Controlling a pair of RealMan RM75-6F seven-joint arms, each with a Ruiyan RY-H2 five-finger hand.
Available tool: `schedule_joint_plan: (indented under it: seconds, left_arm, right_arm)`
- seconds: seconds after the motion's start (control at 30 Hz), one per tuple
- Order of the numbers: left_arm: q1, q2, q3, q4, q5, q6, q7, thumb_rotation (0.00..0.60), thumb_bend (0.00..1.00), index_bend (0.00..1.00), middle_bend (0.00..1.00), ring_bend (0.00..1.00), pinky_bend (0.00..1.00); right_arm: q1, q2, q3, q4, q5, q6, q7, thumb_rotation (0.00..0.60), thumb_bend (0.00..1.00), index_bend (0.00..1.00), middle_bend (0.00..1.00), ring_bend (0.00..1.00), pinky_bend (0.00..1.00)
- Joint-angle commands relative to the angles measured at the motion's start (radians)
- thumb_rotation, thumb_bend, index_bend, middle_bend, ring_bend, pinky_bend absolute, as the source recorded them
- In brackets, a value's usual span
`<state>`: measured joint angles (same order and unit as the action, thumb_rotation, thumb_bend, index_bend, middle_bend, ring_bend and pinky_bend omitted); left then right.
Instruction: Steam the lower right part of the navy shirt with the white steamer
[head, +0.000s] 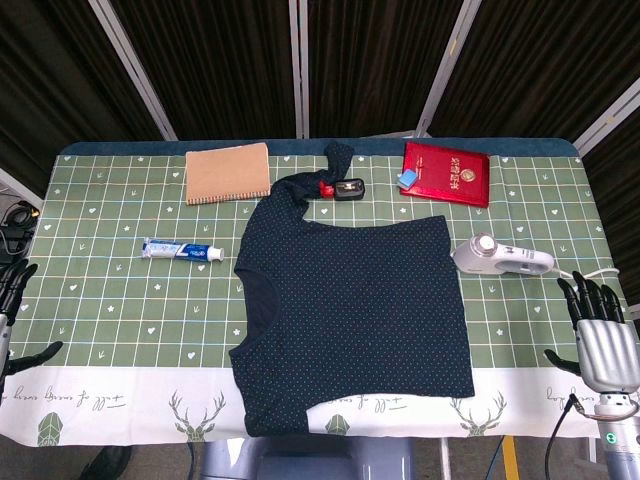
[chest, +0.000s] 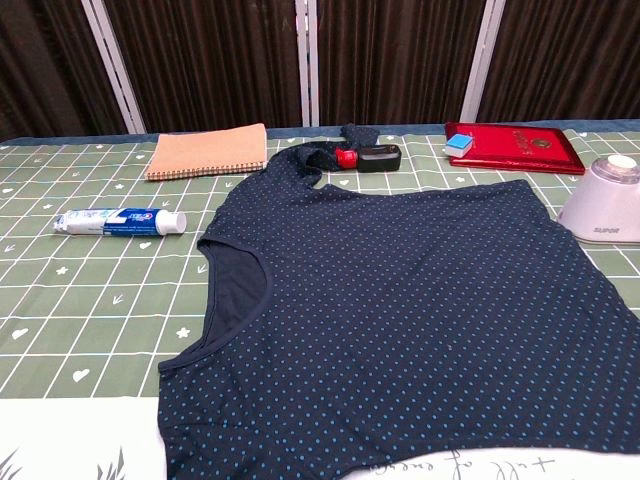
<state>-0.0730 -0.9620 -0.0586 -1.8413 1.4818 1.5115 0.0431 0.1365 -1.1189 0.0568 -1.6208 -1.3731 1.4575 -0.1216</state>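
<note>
Navy shirt (head: 355, 320) with small light dots is lying spread flat on the desk (head: 120, 310), centre, neckline facing the left edge, its hem side reaching toward the right edge and its near sleeve reaching just to the front edge. One sleeve is trailing up toward the back edge, touching a small black and red object (head: 340, 187).

White steamer (head: 500, 258) is lying on its side near the right edge, just beside the shirt's far right corner, cord running off the right edge. In the chest view only its head (chest: 605, 202) is showing at the frame's right side.

Right hand (head: 600, 335) is hovering at the right edge near the front corner, fingers spread wide, holding nothing, apart from the steamer. Left hand (head: 15, 310) is sitting at the left edge, only partly in frame, dark fingers apart, nothing in it.

Tan spiral notebook (head: 228, 172) is lying near the back edge, left of centre. Red booklet (head: 447, 172) is lying near the back edge toward the right, a small blue block (head: 408, 179) sitting on its left end. Toothpaste tube (head: 182, 250) is lying left of the shirt.
</note>
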Motion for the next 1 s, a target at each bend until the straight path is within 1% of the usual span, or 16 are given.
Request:
schedule_joint_plan:
  seconds: [0.03,0.13,0.23,0.3,0.4,0.47,0.53,0.63,0.73,0.8,0.87,1.0]
  left_arm:
    - [0.001,0.0,0.0,0.0,0.0,0.001,0.001,0.6,0.0,0.0,0.0,0.0,0.0]
    - [0.001,-0.001,-0.001,0.0,-0.001,0.003,0.002,0.6,0.0,0.0,0.0,0.0,0.0]
    - [-0.001,-0.004,-0.004,0.003,-0.005,0.0,0.005,0.6,0.0,0.0,0.0,0.0,0.0]
    - [-0.005,-0.006,-0.008,0.005,-0.014,-0.006,0.007,0.6,0.0,0.0,0.0,0.0,0.0]
    - [-0.01,-0.008,-0.013,0.006,-0.028,-0.014,0.01,0.6,0.0,0.0,0.0,0.0,0.0]
    - [-0.013,-0.01,-0.018,0.007,-0.039,-0.018,0.014,0.6,0.0,0.0,0.0,0.0,0.0]
    - [-0.018,-0.016,-0.024,0.011,-0.057,-0.027,0.024,0.6,0.0,0.0,0.0,0.0,0.0]
    - [-0.026,-0.026,-0.03,0.016,-0.081,-0.041,0.042,0.6,0.0,0.0,0.0,0.0,0.0]
    - [-0.035,-0.034,-0.036,0.022,-0.103,-0.056,0.057,0.6,0.0,0.0,0.0,0.0,0.0]
    - [-0.041,-0.041,-0.041,0.028,-0.121,-0.067,0.069,0.6,0.0,0.0,0.0,0.0,0.0]
    - [-0.046,-0.046,-0.045,0.031,-0.134,-0.074,0.078,0.6,0.0,0.0,0.0,0.0,0.0]
    - [-0.053,-0.053,-0.049,0.038,-0.155,-0.088,0.089,0.6,0.0,0.0,0.0,0.0,0.0]
  right_arm:
    - [0.001,-0.005,0.004,0.005,0.001,-0.009,0.002,0.6,0.0,0.0,0.0,0.0,0.0]
    - [0.017,-0.016,0.018,0.018,0.008,-0.035,0.026,0.6,0.0,0.0,0.0,0.0,0.0]
    - [0.065,-0.034,0.054,0.063,0.045,-0.104,0.025,0.6,0.0,0.0,0.0,0.0,0.0]
    - [0.112,-0.05,0.084,0.11,0.085,-0.172,0.009,0.6,0.0,0.0,0.0,0.0,0.0]
    - [0.16,-0.074,0.114,0.166,0.123,-0.239,0.002,0.6,0.0,0.0,0.0,0.0,0.0]
    - [0.191,-0.093,0.131,0.209,0.146,-0.278,-0.006,0.6,0.0,0.0,0.0,0.0,0.02]
    - [0.251,-0.137,0.16,0.307,0.198,-0.355,-0.049,0.6,0.0,0.0,0.01,0.0,0.05]
    - [0.313,-0.204,0.19,0.431,0.255,-0.428,-0.074,0.6,0.0,0.0,0.05,0.0,0.12]
    - [0.354,-0.255,0.202,0.528,0.286,-0.48,-0.087,0.6,0.0,0.01,0.11,0.02,0.2]
    - [0.381,-0.295,0.207,0.598,0.302,-0.517,-0.088,0.6,0.0,0.03,0.13,0.04,0.23]
    - [0.398,-0.323,0.206,0.645,0.308,-0.543,-0.086,0.6,0.02,0.03,0.14,0.05,0.24]
    - [0.417,-0.365,0.2,0.699,0.302,-0.563,-0.072,0.6,0.1,0.03,0.14,0.05,0.24]
